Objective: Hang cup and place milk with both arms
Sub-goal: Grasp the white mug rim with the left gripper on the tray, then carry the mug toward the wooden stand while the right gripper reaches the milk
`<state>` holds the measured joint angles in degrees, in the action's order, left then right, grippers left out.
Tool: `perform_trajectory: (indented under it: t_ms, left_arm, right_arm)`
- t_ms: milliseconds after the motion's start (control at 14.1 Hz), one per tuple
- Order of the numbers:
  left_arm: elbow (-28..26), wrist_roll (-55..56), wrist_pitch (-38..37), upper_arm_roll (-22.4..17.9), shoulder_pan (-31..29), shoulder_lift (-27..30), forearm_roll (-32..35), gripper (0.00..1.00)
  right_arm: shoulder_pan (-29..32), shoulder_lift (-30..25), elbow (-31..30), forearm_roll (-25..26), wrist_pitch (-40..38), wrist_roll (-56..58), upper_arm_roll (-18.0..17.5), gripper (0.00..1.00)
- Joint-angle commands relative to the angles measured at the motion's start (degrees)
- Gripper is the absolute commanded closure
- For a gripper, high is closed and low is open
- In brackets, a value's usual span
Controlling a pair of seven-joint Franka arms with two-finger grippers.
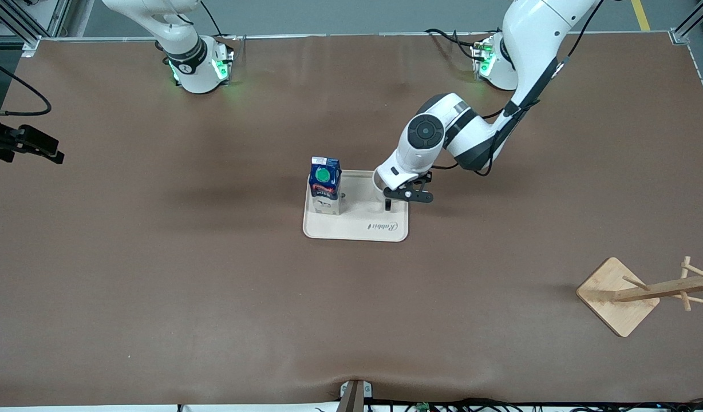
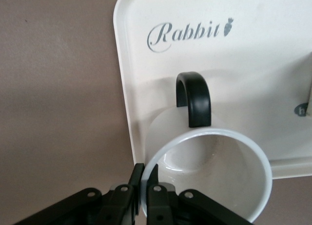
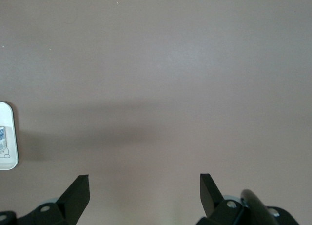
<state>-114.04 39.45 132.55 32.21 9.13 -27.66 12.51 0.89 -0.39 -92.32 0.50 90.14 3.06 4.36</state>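
Item, the cup: we find it upright on the cream tray at the centre of the front view, at the tray corner toward the left arm's end of the table, its black handle turned toward the "Rabbit" lettering. Item, the left gripper: we have its jaws closed on the cup's rim wall, one finger inside, one outside. Item, the milk: upright on the same tray, at the end toward the right arm, apart from the cup. Item, the right gripper: waiting over bare table at the front view's left edge, jaws wide open and empty. Item, the wooden rack: lower right of the front view, well apart from the tray. Handling note, as we judge it: lift straight up before travelling, keep the cup level so the thin rim does not slip, and keep the handle free for a peg.
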Motion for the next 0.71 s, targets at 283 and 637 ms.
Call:
perform_trajectory:
  t_ms: [283,637]
  left_arm:
    - [5.7,3.8,-7.0,0.0,-2.6,7.8,0.3,1.00]
    - [14.1,4.7,-18.4,0.0,-9.4,10.5,-2.2,1.00]
  right_arm:
    - [-1.3,3.6,1.6,-0.8,0.4,1.3,-0.8,0.00]
    - [-2.8,11.6,2.7,-1.4,0.8,1.3,-0.8,0.00]
